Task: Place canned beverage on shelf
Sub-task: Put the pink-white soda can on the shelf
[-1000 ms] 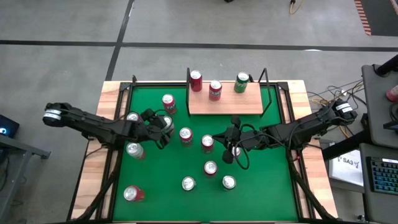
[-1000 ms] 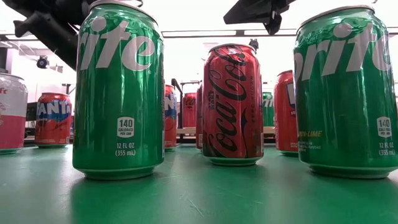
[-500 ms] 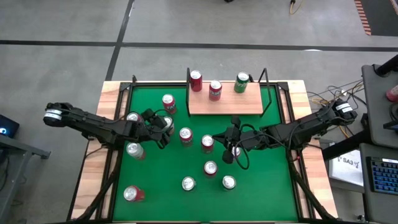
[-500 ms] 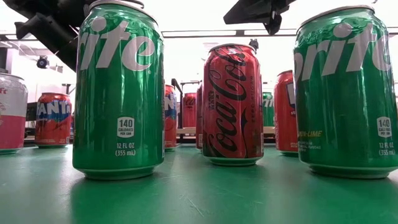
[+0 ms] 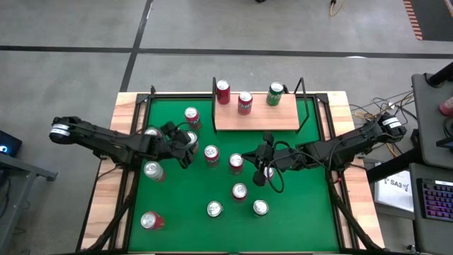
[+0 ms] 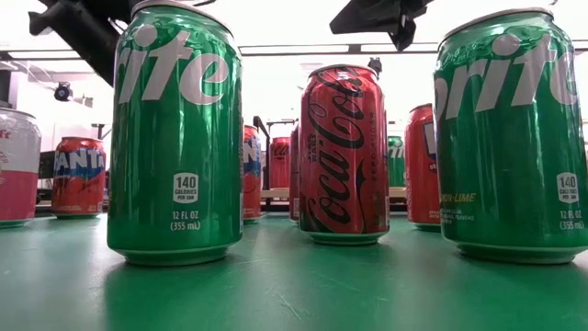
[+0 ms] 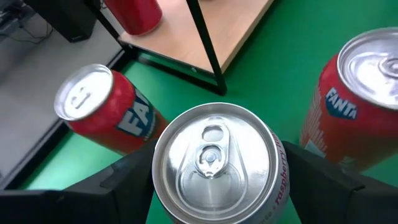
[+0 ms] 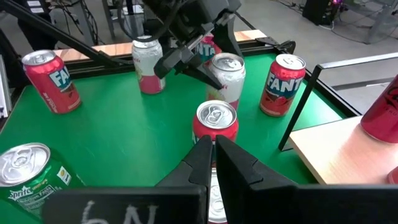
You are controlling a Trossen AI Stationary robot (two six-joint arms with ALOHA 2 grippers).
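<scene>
While the right end effector [image 5: 256,170] waits clenched, the left end effector [image 5: 188,139] grasps a raspberry can [image 7: 217,168].

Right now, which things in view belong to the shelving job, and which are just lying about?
In the job:
- left gripper, fingers either side of the raspberry can
- shelf, three cans already on it

Lying about:
- Fanta can
- Sprite can
- Coca-Cola can
- right gripper, shut, waiting mid-table

- A robotics lab or workshop: a green felt table [image 5: 283,205] in a wooden frame stands on a bare grey concrete floor [image 5: 71,28].
- At the right, a desk with a keyboard [image 5: 432,200] and loose cables [image 5: 368,112].
</scene>
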